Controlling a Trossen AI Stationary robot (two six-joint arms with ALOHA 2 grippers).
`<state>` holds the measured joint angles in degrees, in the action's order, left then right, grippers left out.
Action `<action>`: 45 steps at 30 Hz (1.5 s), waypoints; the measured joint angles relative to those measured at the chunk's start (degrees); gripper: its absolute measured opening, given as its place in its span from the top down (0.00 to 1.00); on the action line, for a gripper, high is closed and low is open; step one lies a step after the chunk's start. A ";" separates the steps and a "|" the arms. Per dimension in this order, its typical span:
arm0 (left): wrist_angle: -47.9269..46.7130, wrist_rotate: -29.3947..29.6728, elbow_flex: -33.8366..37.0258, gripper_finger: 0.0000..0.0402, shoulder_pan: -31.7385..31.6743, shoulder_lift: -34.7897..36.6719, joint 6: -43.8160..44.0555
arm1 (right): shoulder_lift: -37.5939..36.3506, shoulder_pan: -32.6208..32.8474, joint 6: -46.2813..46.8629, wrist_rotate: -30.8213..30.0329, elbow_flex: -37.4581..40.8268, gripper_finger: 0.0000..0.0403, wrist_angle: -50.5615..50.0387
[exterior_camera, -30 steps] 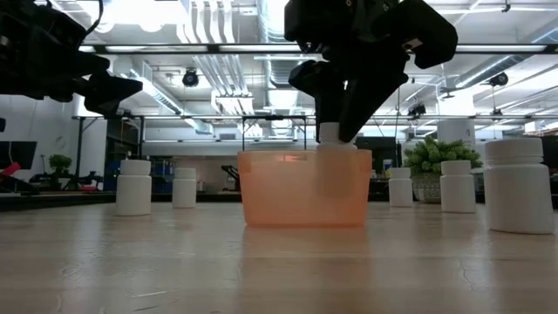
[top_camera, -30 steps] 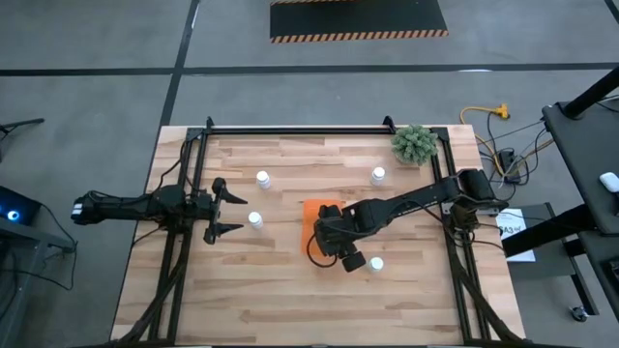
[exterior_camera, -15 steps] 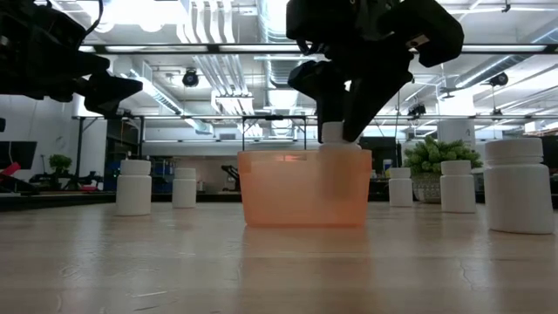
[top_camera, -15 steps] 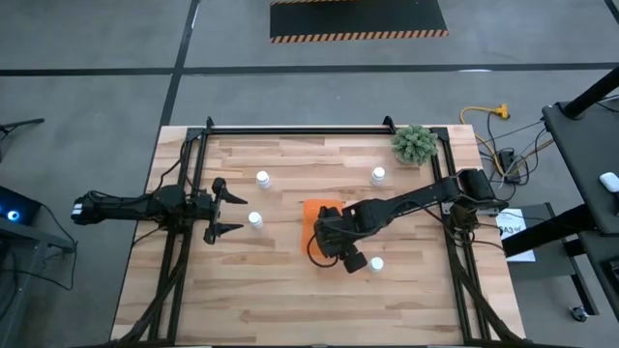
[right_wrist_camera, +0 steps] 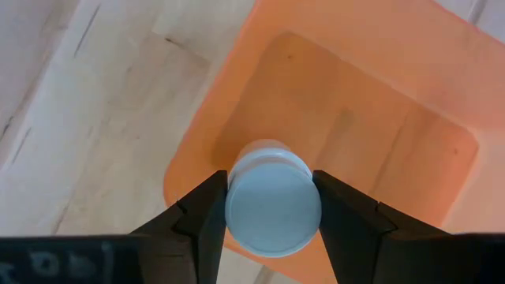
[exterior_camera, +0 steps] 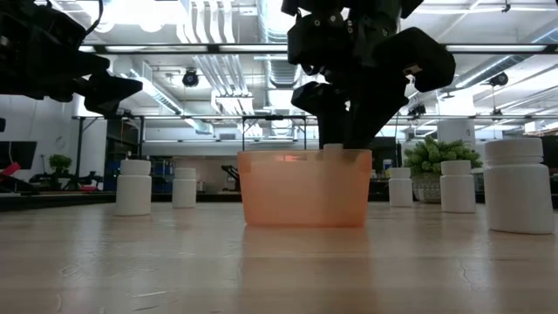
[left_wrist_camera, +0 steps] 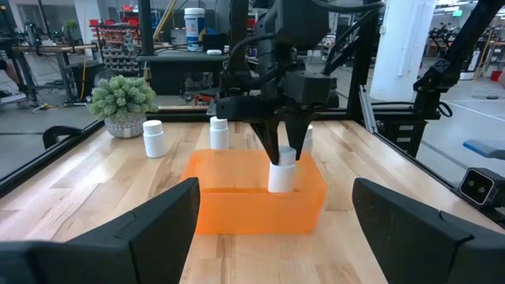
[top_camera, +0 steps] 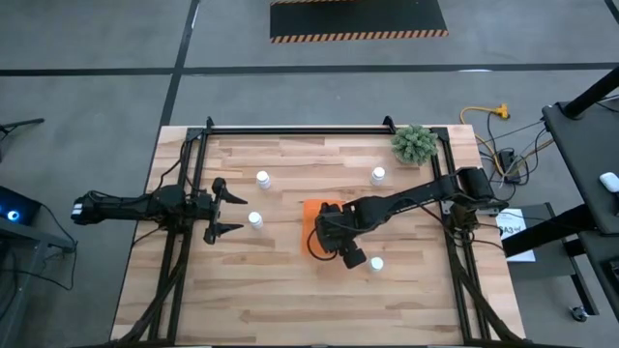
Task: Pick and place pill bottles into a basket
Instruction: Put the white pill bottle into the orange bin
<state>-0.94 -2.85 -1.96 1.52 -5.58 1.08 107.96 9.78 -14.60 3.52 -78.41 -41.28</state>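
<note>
I have the right gripper (right_wrist_camera: 271, 207) clamped on a pill bottle (right_wrist_camera: 273, 207) by its cap, hanging it inside the orange basket (right_wrist_camera: 371, 150), close to one corner and near the wall. My worry is the release: if the bottle is not yet seated on the basket floor, letting go could tip it against the wall, or my fingers could drag the light basket across the table (top_camera: 280, 290) as I lift out. Just off the basket toward the table's front edge, one more bottle stands near my wrist, and a careless retreat might knock it. The left gripper (top_camera: 221, 206) waits spread wide and empty near the left edge, beside another bottle (top_camera: 255, 219).
</note>
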 joint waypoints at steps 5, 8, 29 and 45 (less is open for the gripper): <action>0.01 0.00 -0.02 0.22 0.00 0.00 0.00 | 0.00 0.00 -0.01 0.16 0.03 0.60 0.14; -0.01 0.00 -0.02 0.22 0.00 0.00 0.00 | 0.00 -0.11 -0.03 1.26 0.22 0.60 0.31; -0.01 0.00 0.00 0.22 0.01 -0.02 0.00 | -0.11 -0.31 -0.69 2.57 2.62 0.60 3.66; 0.00 -0.01 -0.01 0.22 0.01 -0.02 0.00 | -0.09 -0.33 -2.08 2.57 2.69 0.60 4.00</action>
<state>-0.94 -2.86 -1.97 1.52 -5.61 1.08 107.87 9.45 -16.68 6.09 -75.72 -37.28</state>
